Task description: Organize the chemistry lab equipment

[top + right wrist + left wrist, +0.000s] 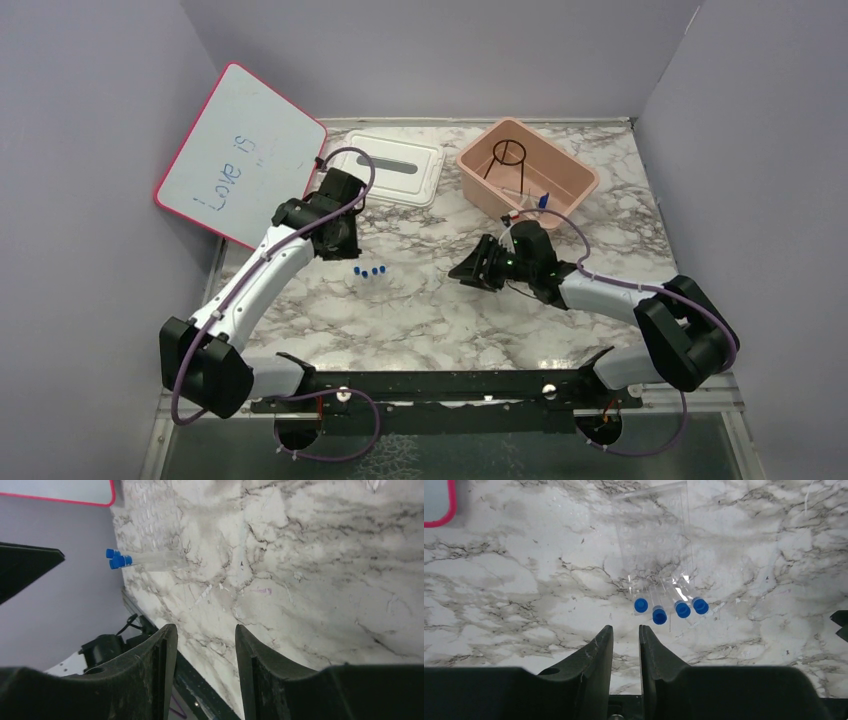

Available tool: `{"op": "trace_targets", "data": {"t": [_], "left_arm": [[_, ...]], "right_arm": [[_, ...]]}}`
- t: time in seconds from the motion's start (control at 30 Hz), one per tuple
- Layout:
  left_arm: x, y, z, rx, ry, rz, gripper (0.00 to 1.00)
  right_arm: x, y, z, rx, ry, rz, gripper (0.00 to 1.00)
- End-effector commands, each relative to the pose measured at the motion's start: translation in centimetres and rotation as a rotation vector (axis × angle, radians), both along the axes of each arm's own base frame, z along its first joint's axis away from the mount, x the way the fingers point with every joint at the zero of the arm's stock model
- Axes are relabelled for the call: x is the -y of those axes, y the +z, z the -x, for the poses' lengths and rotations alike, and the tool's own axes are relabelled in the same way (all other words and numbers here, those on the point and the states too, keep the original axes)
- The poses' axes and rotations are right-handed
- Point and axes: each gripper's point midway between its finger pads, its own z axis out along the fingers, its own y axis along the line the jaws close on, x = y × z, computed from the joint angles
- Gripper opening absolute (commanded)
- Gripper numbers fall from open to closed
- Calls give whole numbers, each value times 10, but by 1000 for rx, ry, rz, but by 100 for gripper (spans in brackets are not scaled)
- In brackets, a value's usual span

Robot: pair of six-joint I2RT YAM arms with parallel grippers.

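Left wrist view: clear glass tubes (667, 592) lie just ahead, slightly right of the barely parted, empty left gripper (626, 630), blue caps (659, 616) toward it, axes running away.

White marble-pattern bench (420, 300) w/ grey veins; plain lilac-grey walls (430, 50) close it in on left, back & right; pink-framed whiteboard (240, 155) leans at left wall, "Love is" in blue; light even, shadows soft.
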Motion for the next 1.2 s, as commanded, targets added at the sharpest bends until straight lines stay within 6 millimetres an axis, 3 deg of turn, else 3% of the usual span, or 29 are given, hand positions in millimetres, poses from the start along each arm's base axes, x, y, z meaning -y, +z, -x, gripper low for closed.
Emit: {"op": "trace_targets", "data": {"t": [0.0, 0.1, 0.2, 0.47, 0.77, 1.17], "left_arm": [[-3, 24, -24, 189, 95, 47, 30], [1, 23, -29, 245, 123, 99, 33], [2, 7, -32, 234, 133, 105, 33], [-1, -36, -40, 163, 143, 64, 21], [8, -48, -23, 85, 74, 107, 11], [17, -43, -4, 29, 16, 163, 11]], "right_arm": [[-4, 17, -26, 170, 44, 80, 50], [-4, 18, -38, 225, 71, 152, 50], [-8, 20, -48, 268, 98, 187, 48], [-19, 23, -55, 304, 143, 224, 44], [-17, 11, -47, 267, 144, 231, 43], [-16, 8, -44, 256, 145, 235, 42]]}}
